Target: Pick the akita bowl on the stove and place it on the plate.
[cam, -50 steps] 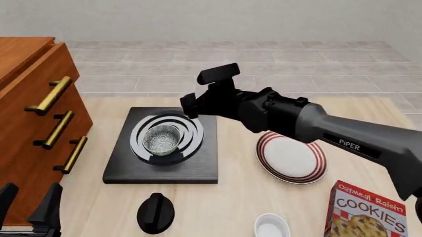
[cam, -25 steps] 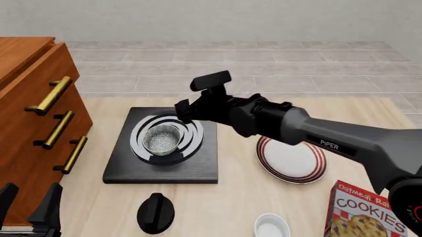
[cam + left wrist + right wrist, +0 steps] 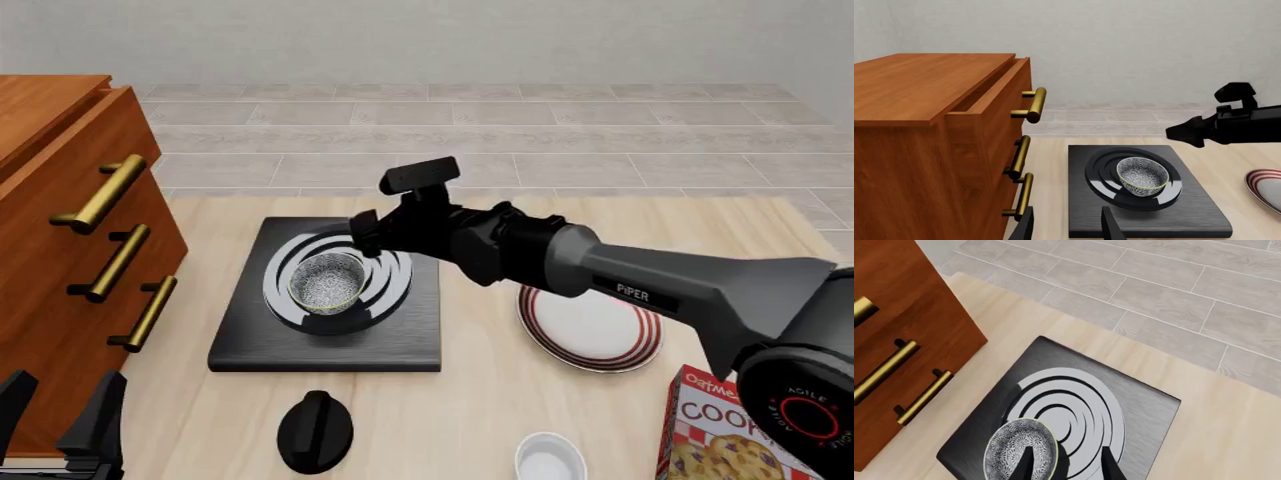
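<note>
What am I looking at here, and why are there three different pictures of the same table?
It's a simulated two-armed robot at a table. One picture is from a fixed camera behind the arms; the other two come from cameras on each arm's wrist. The right gripper hovers open above a speckled bowl sitting on a black stove. The left gripper waits near the drawers, also open. Also there: a red-ringed plate, a black knob, a small white bowl and a cookie box. Nothing is held.
</note>
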### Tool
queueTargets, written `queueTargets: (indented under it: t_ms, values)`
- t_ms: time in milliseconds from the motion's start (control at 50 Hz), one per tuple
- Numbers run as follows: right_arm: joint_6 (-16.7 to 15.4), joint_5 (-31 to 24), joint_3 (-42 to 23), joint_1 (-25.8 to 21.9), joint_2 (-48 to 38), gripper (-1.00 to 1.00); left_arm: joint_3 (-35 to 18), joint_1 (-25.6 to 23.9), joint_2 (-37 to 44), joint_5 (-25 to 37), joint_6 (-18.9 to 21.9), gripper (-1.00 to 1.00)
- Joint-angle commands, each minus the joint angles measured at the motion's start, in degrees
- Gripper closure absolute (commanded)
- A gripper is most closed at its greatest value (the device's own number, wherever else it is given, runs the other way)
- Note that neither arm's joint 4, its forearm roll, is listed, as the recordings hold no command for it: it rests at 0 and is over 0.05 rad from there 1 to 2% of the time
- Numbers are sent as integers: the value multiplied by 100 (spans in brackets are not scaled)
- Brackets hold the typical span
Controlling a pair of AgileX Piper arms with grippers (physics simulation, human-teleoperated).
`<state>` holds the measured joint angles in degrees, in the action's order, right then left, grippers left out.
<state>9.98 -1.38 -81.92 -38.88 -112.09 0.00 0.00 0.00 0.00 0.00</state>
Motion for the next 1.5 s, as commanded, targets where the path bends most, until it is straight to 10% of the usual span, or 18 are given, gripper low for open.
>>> queueTargets:
  t_ms: [20, 1500]
  values:
    - [90, 97, -36, 0, -167, -100, 0, 0, 0, 0, 0, -100]
    - [427, 299, -506, -175, -1251, -100, 0, 0, 0, 0, 0, -100]
